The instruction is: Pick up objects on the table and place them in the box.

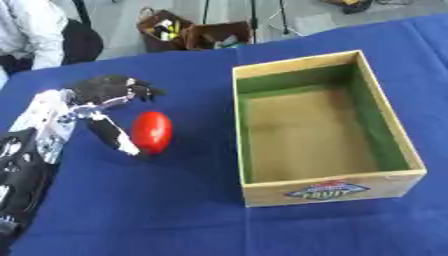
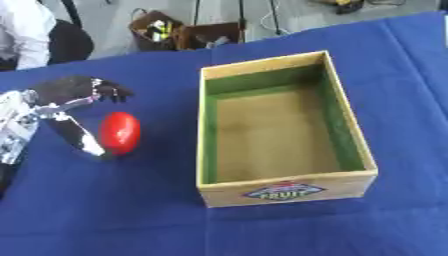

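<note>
Red and egg-shaped, the object [image 1: 151, 131] stands on the blue-clothed worktop [image 1: 175, 210] to the left of the box [image 1: 385, 177], well apart from it. The left robot hand [image 1: 103, 107] brackets it: the thumb runs down along the object's left flank, appearing to touch it near the base, while the dark fingers [image 1: 131, 90] arch above and beyond its top with a gap beneath them. That leaves the hand spread wide around the object and not yet closed on it, so the object appears to rest on the cloth under its own weight. Coming in from the side away from the box makes sense, since the lift can then sweep straight toward the opening.

Wooden outside and green-lined within, the box sits open-topped with nothing visible inside, its printed label facing the robot. The task looks barely begun; the likely next need is for the fingers to curl down onto the object's far side against the thumb. A smooth rounded shape like this may roll or squirt out if pinched off-centre. The right robot hand shows in neither view.
</note>
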